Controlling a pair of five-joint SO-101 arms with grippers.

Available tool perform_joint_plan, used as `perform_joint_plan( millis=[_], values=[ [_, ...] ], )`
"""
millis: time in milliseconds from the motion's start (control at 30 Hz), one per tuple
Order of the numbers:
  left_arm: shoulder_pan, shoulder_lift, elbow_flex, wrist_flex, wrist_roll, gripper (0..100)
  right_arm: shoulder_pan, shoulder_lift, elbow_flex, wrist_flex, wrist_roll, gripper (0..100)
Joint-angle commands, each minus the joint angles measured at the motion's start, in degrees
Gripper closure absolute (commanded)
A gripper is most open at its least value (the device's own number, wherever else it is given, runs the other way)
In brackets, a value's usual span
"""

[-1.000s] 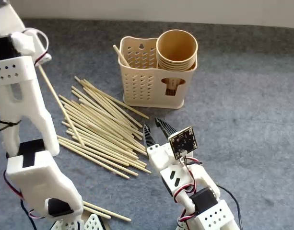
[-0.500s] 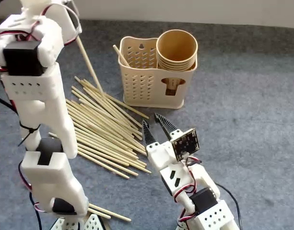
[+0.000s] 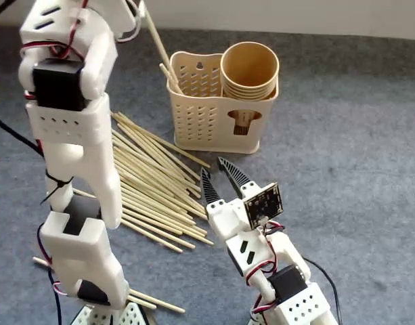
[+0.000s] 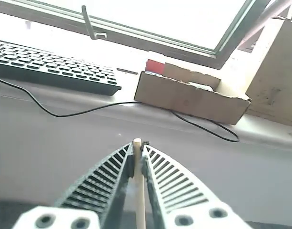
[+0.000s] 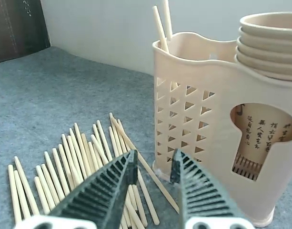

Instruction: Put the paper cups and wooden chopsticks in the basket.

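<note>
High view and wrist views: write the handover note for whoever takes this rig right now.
Left gripper: shut on one light wooden chopstick, raised, its lower end at the perforated compartment of the beige plastic basket.
Right gripper: open, empty, low over the grey cloth near the basket.
Done: stack of tan paper cups stands in the basket's other compartment.
To do: release the held chopstick into the basket, then load the pile of loose wooden chopsticks on the cloth, plus strays by the left arm's base.

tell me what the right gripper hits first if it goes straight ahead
Probably the basket, near its lower front corner, where the open right gripper aims. If it runs low, a chopstick lying just before the basket could come first.
</note>
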Motion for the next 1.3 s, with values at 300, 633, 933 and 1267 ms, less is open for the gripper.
perform_joint_plan(
  millis=[300, 633, 933, 1267],
  values=[
    [3.21, -0.31, 12.62, -10.29, 0.44, 99, -0.13, -0.48, 7.25, -1.45, -0.18, 86.8],
    [3.38, -0.92, 13.05, -0.26, 0.26, 88, -0.13, -0.48, 7.25, -1.45, -0.09, 86.8],
    [1.80, -1.80, 11.03, 7.74, 0.18, 90, -0.04, -0.40, 7.25, -1.45, -0.09, 86.8],
    [-1.63, -6.11, 6.11, 32.18, 0.09, 90, 0.04, -0.40, 7.25, -1.45, -0.09, 86.8]
  ],
)
